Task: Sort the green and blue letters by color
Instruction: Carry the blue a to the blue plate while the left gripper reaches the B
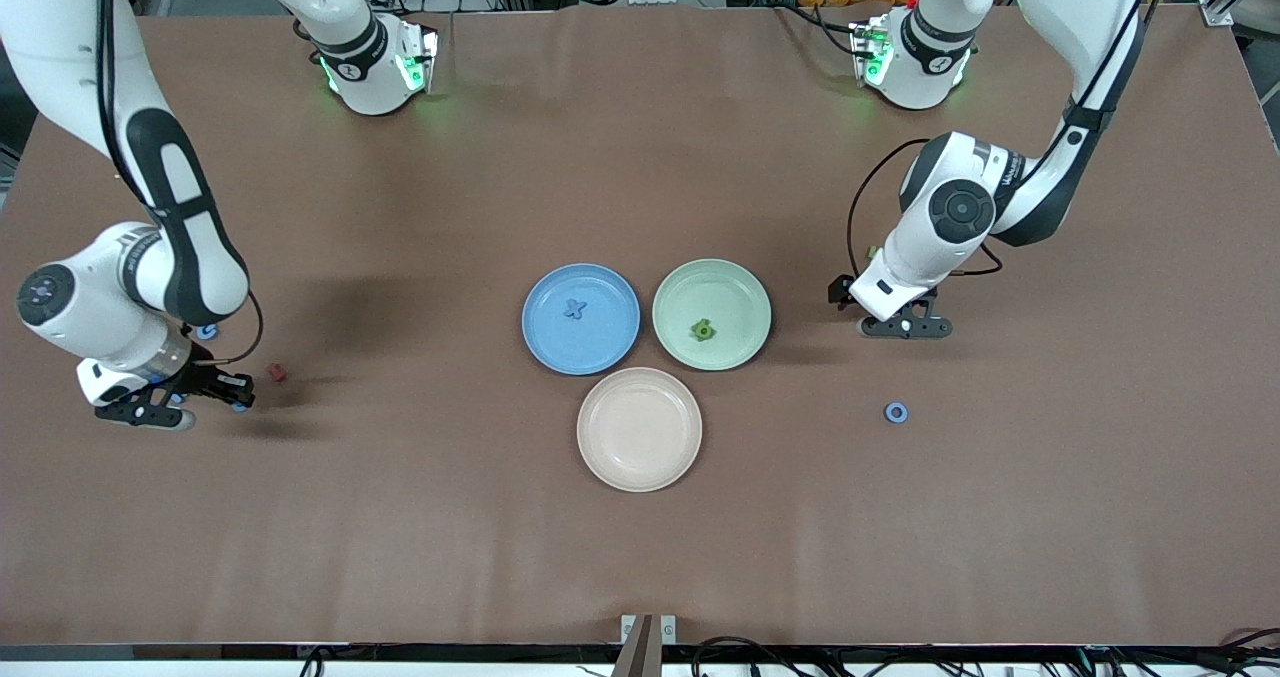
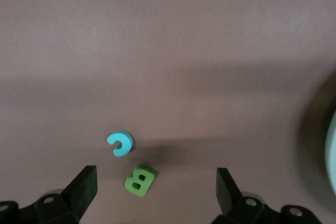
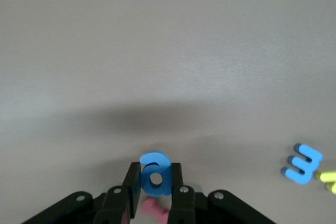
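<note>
- Right gripper [image 3: 156, 192], low at right arm's end of table: fingers clamped on blue "a" [image 3: 155, 174].
- Left gripper [image 2: 156, 187]: fingers spread wide over green "B" [image 2: 139, 180] & blue "c" [image 2: 120, 144], lying just beside each other.
- Blue x [image 1: 574, 308] seen in blue plate [image 1: 540, 342]; green letter [image 1: 703, 330] in green plate [image 1: 735, 292].

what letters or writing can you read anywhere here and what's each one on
"a": small blue foam letter pinched in the right gripper.
"B": small green foam letter lying on the brown table, under the open left gripper.
"c": small light blue foam letter beside the B.
"E": small blue foam letter on the table.
Print on the left arm's white housing: too small to read.
</note>
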Controlling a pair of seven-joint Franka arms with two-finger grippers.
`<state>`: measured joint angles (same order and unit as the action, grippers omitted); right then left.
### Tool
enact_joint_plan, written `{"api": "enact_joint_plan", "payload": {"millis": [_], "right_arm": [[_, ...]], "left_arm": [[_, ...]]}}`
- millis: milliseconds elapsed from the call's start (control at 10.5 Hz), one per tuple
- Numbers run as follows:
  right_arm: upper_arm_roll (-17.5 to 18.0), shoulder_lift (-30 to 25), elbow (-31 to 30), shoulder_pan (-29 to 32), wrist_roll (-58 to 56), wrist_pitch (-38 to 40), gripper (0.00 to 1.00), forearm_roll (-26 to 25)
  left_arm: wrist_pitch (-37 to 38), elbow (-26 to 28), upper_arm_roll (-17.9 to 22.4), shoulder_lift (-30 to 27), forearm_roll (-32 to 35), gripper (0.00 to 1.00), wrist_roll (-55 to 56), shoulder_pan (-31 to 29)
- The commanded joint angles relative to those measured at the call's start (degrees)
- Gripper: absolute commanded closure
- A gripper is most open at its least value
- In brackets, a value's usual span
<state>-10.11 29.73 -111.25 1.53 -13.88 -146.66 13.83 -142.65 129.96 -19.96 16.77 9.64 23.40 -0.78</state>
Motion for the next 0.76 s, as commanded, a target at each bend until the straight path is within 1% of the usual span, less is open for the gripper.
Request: {"api": "enact_joint_plan", "payload": {"millis": [0,95,190,284,379,474,664], "right_arm": [[0.7,-8.1,-2.0,-4.1,7.6,8.4,1.00,1.2],[2.6,-10.0,-2.2,-5.2,12.8,11.1,1.00,1.2],[5.3,-11.3,-2.2,-5.9,18.0,13.0,1.00,1.1],[7.1,-12.0,-2.2,-8.2,23.3,13.6,1.00,1.1],[7.1,-12.0,-2.3,-13.0,27.9,13.2,1.00,1.1],[7.1,-11.6,-2.2,-16.6,33.3,12.6,1.00,1.0],[6.9,-11.5,-2.1,-23.9,41.1,12.4,1.00,0.8]], "left_arm": [[-2.5,4.1,-0.7,-2.4,1.3,0.00,-2.2,-0.3],[-3.6,4.9,-0.6,-2.1,1.3,0.00,-2.8,-0.3],[-5.9,6.5,-0.5,-1.9,1.7,0.00,-3.2,-0.3],[-8.3,7.6,-0.4,-1.3,2.3,0.02,-3.7,-0.4],[-9.7,8.2,-0.5,-0.8,3.7,0.04,-4.0,-2.3],[-11.2,8.5,-0.6,0.1,6.8,0.09,-4.0,-3.3],[-12.6,9.0,-0.6,1.0,9.7,0.10,-4.0,-4.9]]}}
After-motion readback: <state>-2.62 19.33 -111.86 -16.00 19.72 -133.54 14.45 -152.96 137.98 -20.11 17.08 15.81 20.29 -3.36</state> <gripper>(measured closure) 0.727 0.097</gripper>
